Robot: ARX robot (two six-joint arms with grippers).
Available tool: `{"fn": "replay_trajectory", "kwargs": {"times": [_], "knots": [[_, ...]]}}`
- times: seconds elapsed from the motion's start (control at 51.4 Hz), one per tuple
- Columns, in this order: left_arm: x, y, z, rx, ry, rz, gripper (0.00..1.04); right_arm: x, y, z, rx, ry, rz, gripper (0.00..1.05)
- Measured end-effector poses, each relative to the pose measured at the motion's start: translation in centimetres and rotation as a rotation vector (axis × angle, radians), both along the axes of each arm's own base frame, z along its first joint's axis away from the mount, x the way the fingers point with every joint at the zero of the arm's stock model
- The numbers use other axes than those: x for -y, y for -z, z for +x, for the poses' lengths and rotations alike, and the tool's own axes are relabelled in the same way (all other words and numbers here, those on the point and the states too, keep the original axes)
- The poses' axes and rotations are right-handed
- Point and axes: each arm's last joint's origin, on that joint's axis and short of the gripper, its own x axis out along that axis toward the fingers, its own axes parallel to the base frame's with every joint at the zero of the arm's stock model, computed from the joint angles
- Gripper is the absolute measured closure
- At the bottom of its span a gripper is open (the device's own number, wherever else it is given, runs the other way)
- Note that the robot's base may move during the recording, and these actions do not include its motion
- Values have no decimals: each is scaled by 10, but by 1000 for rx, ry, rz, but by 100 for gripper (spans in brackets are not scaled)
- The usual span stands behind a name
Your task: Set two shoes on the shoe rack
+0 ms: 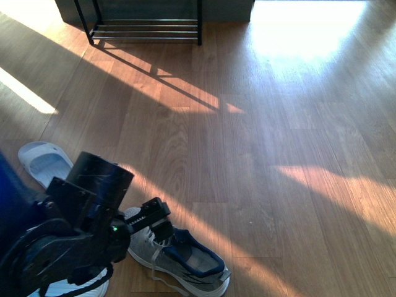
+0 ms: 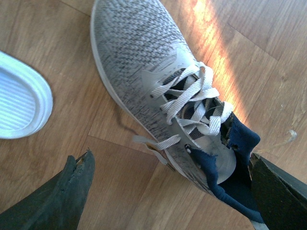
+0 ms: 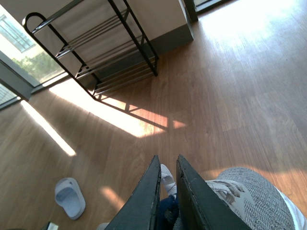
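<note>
Because the front view cuts it off at the top, only the lowest chrome rods and black legs of the shoe rack [image 1: 145,28] show there. The right wrist view shows its tiers and one arched end, standing at the far edge of the floor [image 1: 278,124] against the wall, toward the far-left corner.

The left arm's dark bulk hides part of the toe end of one grey sneaker [image 1: 182,260]. It lies on its sole at the floor's near edge, left of middle, with its navy-lined heel toward the right. A white ribbed shape [image 1: 77,288] under that arm is mostly hidden and cut by the picture's edge; I cannot tell what it is. A pale slipper [image 1: 42,162] lies near the floor's left edge. Dark zigzag marks on the sneaker's side are too small to read as lettering.

In the left wrist view the left fingers [image 2: 62,201] stand spread wide, holding nothing. The sneaker's heel end lies between them, one finger touching or just beside the navy collar, the other apart from the shoe over bare wood. The heel itself is cut off.

The right fingers [image 3: 192,196] are drawn nearly together, pinching navy fabric and a white lace in the narrow gap, so they grip the second sneaker [image 3: 254,199] at its collar. That shoe hangs beside them, seemingly clear of the floor and well apart from the rack, its grey knit upper cut off at the picture's edge.
</note>
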Motion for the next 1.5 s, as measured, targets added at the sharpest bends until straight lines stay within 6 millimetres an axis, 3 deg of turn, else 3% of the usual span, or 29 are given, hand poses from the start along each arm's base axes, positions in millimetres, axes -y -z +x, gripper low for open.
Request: {"fn": "replay_trajectory", "kwargs": {"times": [0.35, 0.759, 1.11, 1.265, 1.499], "knots": [[25, 46, 9, -106, 146, -3, 9, 0, 0, 0, 0, 0, 0, 95], [38, 78, 24, -165, 175, -5, 10, 0, 0, 0, 0, 0, 0, 95], [35, 85, 29, -169, 139, 50, 80, 0, 0, 0, 0, 0, 0, 95], [33, 85, 30, -157, 110, 70, 103, 0, 0, 0, 0, 0, 0, 95], [15, 65, 32, -54, 71, 156, 103, 0, 0, 0, 0, 0, 0, 95]]}}
